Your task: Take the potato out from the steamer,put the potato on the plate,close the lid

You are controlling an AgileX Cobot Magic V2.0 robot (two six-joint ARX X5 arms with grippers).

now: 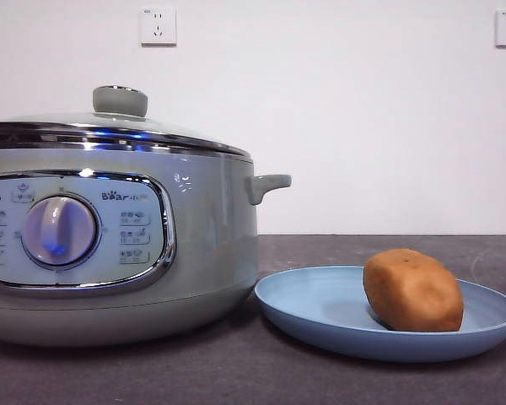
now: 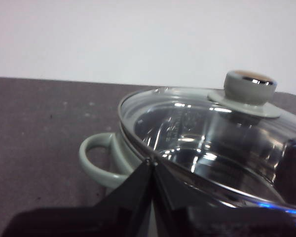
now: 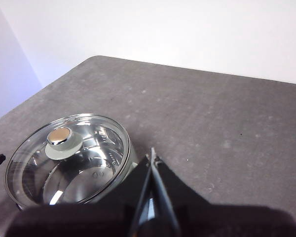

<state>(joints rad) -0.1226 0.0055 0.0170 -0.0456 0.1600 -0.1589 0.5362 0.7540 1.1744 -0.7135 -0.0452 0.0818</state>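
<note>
Front view: nearest the camera is the plate (image 1: 320, 316), light blue, shallow, flat on the dark table (image 1: 236, 371) at lower right. The potato (image 1: 412, 289) lies on it, right of centre, orange-brown, long axis slanting down to the right. Just left of the plate stands the steamer (image 1: 211, 219) — big, pale grey-green, w/ chrome-rimmed panel, round dial (image 1: 59, 231) and Bear logo facing the camera; its small side handle (image 1: 268, 185) sticks out above the plate's left rim. Steamer base and plate rim look v. close; can't tell if touching. The lid (image 1: 110, 131) sits on the steamer, steel rim level, knob up. Two wall sockets (image 1: 158, 25) high on the white wall behind. No arm in this view.

Left wrist view: the left gripper (image 2: 152, 165) has its jaws pressed together to a point, nothing between them. It's just above the steamer's rim, beside the lid's edge. Glass dome, knob and one loop handle show; inside looks empty, steel reflections only.

Right wrist view: the right gripper (image 3: 151, 160) — jaws also closed tight, holding nothing — is high over the table, looking down on the lidded steamer. Potato and plate barely seen here, behind the gripper.
</note>
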